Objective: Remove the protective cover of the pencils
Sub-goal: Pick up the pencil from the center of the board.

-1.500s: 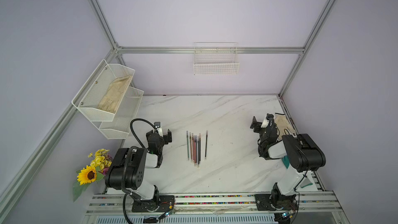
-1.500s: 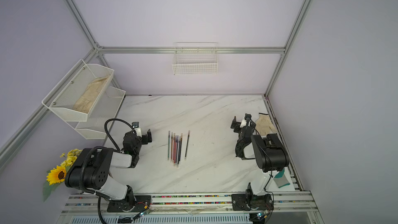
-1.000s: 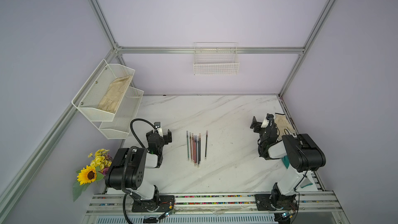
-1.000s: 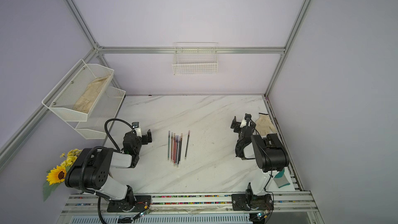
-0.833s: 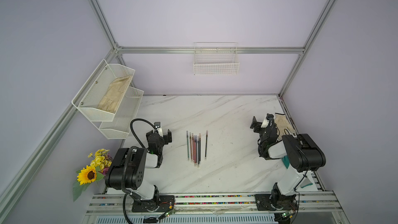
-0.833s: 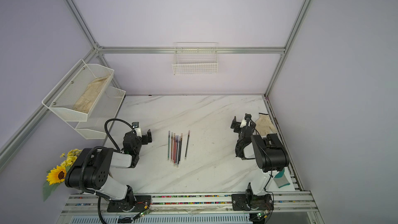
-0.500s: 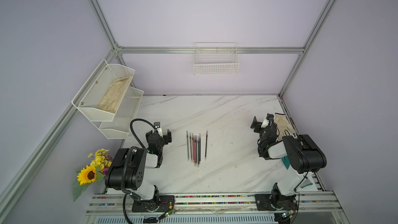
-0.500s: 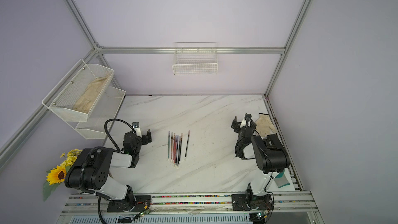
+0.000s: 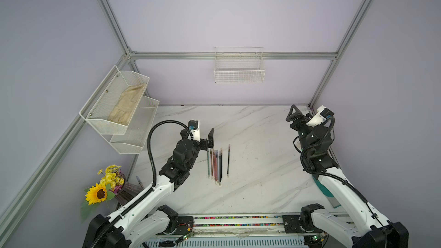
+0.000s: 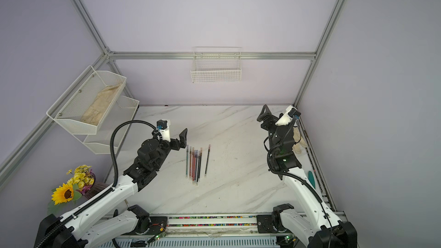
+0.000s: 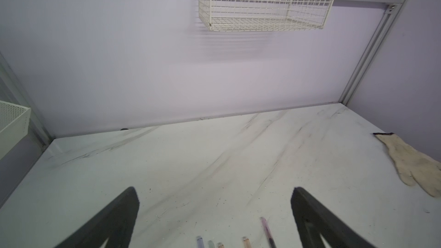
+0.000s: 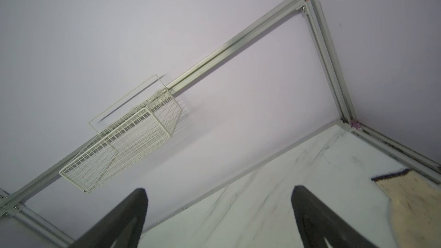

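Pencils (image 9: 216,165) lie in a tight row on the table (image 9: 257,187), with one dark one just apart on the right arm's side. My left gripper (image 11: 213,193) hangs spread wide and empty above their far ends. My right gripper (image 12: 219,189) is equally spread, holding nothing, well away near the glove (image 11: 410,163). I'd take the lone pencil first: pinch its shaft squarely, then draw the cover straight off along its length.
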